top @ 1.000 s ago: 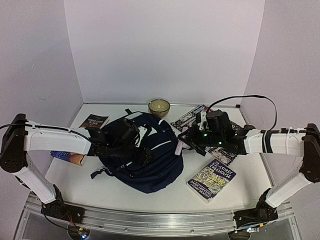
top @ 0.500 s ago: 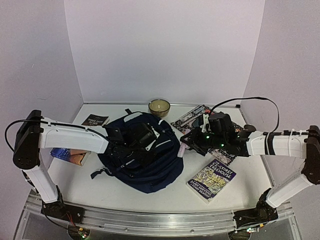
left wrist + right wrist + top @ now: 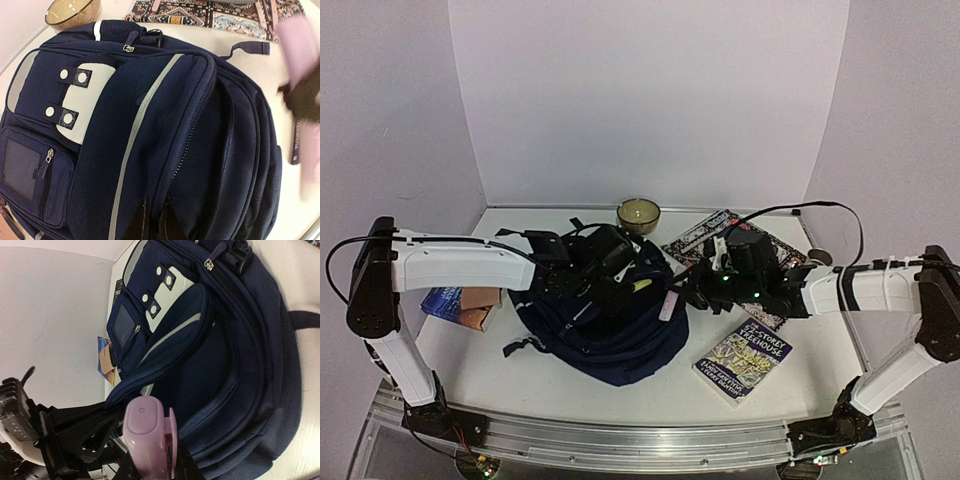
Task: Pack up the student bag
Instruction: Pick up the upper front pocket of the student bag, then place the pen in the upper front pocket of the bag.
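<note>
pinching student bag [image 3: 150, 125] w/ left pincer [image 3: 152, 226], right pincer [image 3: 150, 465] gripping pink item [image 3: 145, 432] just beside it

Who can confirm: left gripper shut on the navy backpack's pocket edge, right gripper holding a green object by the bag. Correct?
One thing is off: the object in the right gripper is lilac, not green, as the right wrist view shows. The rest stands: the left gripper is shut on the navy backpack at its pocket edge, and the lilac object is held by the bag.

Lab test booth: plain white walls [image 3: 650, 100], white table [image 3: 520, 390], aluminium base rail [image 3: 620, 437]
</note>
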{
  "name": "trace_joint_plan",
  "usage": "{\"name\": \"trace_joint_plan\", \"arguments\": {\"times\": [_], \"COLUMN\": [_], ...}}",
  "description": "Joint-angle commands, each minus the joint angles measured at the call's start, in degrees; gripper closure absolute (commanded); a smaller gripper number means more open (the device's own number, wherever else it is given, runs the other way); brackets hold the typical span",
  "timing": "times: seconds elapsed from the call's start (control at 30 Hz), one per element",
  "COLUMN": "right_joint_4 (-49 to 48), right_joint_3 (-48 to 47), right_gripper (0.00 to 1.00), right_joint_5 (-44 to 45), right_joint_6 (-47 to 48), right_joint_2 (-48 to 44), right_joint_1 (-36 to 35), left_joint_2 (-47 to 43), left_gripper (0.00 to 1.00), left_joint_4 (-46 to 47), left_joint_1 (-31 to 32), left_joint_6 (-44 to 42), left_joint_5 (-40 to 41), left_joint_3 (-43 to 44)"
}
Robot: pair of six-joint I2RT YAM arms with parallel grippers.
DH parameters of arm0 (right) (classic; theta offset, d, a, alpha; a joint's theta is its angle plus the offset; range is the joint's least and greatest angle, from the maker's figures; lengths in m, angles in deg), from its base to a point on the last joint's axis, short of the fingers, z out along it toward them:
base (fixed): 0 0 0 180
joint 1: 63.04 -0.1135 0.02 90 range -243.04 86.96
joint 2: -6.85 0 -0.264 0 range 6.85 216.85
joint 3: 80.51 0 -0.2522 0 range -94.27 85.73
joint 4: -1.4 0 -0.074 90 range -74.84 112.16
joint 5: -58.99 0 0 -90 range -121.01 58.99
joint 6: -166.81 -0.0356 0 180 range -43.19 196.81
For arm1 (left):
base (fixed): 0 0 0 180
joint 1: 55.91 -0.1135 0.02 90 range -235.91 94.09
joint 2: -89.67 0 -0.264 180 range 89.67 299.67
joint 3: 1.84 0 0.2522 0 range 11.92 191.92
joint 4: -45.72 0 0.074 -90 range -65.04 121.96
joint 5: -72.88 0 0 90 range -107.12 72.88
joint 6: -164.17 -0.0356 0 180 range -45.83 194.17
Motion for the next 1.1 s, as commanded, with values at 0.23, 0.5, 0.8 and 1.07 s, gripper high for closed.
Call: {"name": "trace_joint_plan", "arguments": {"times": [0.23, 0.5, 0.8, 1.07], "right_joint_4": [-10.5, -12.6, -11.7, -3.9], "right_joint_3": [-3.6, -8.5, -9.9, -8.4], "right_gripper": [1.0, 0.94, 0.45, 0.2], "right_joint_5": [-0.3, 3.5, 4.0, 5.6], "right_joint_6": [-13.3, -16.4, -16.4, -8.7], "right_joint_2": [9.5, 15.3, 17.0, 11.6], "right_joint_1": [-3.6, -4.1, -4.7, -4.7], "left_joint_2": [-4.0, -5.5, -6.5, -6.0], "left_gripper": [1.0, 1.0, 1.0, 0.96], "left_joint_4": [1.7, 1.8, 2.6, 2.9], "left_joint_1": [-0.2, -0.2, -0.2, -0.2], "left_joint_6": [7.6, 10.5, 11.9, 12.0], "left_joint_5": [-6.1, -8.1, -7.4, -6.6], "left_joint_3": [7.5, 6.4, 4.7, 3.7]}}
